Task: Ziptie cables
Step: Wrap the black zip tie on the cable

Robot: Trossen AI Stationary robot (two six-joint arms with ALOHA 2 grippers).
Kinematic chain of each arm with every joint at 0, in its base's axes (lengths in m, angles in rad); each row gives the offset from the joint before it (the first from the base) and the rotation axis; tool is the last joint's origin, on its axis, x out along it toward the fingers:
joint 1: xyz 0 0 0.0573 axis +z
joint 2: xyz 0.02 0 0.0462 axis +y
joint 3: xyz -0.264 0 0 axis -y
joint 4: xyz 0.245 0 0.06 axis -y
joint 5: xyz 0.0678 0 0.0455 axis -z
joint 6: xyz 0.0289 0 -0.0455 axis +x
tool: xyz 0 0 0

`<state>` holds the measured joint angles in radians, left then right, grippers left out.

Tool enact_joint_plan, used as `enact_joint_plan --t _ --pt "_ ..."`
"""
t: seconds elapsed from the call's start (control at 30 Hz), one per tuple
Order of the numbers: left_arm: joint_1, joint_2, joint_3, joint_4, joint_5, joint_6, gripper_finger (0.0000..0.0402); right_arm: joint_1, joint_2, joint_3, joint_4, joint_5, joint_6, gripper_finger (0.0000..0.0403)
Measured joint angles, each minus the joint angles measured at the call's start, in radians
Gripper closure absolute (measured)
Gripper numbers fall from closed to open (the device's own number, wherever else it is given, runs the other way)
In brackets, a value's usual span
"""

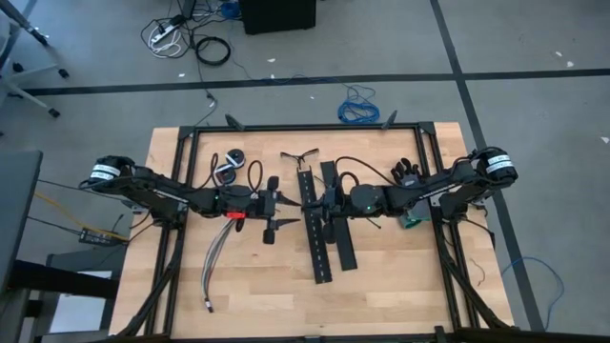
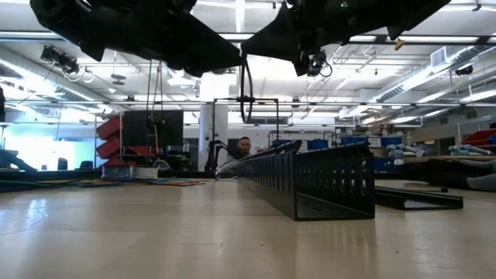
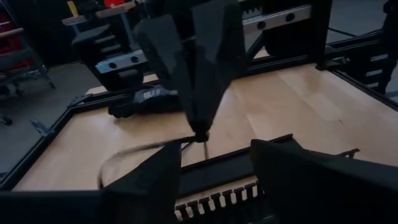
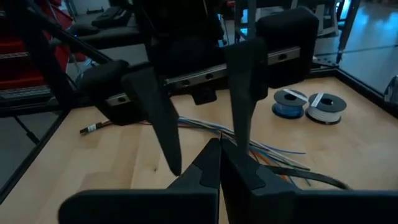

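Facing each other above the surface (image 1: 381,286), the left pincer (image 1: 270,206) stands released, the right pincer (image 1: 311,209) clenched, cables (image 1: 217,257) lying beside.

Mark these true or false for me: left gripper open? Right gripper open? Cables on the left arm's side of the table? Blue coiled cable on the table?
1. The left gripper is open. True.
2. The right gripper is open. False: its fingers are shut, tip to tip, facing the left gripper near the middle of the table.
3. The cables lie on the left arm's side of the table. True.
4. The blue coiled cable lies on the table. False: it is on the floor beyond the table's far edge.
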<state>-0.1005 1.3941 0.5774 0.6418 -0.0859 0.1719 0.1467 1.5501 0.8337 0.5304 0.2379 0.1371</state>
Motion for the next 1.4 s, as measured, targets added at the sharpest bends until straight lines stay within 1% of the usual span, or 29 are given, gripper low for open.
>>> enact_joint_plan --t 0.2,0.4,0.9,1.0,1.23,1.4 --pt "0.0 0.0 0.0 -0.002 -0.021 -0.002 0.0213 0.0 0.0 0.0 -0.006 -0.016 0.0 0.0403" --pt "0.0 0.0 0.0 0.066 -0.016 -0.046 0.0213 0.0 0.0 0.0 -0.012 -0.018 0.0 0.0403" --pt "0.0 0.0 0.0 0.074 -0.014 -0.077 0.0216 -0.001 0.0 0.0 0.028 -0.01 0.0 0.0402" --pt "0.0 0.0 0.0 0.08 -0.014 -0.079 0.0228 -0.001 0.0 0.0 0.046 -0.009 -0.001 0.0402" --pt "0.0 0.0 0.0 0.1 -0.006 -0.079 0.0271 -0.001 0.0 0.0 0.068 -0.008 0.001 0.0402" --pt "0.0 0.0 0.0 0.124 -0.006 -0.079 0.0291 -0.001 0.0 0.0 0.068 -0.008 0.001 0.0402"
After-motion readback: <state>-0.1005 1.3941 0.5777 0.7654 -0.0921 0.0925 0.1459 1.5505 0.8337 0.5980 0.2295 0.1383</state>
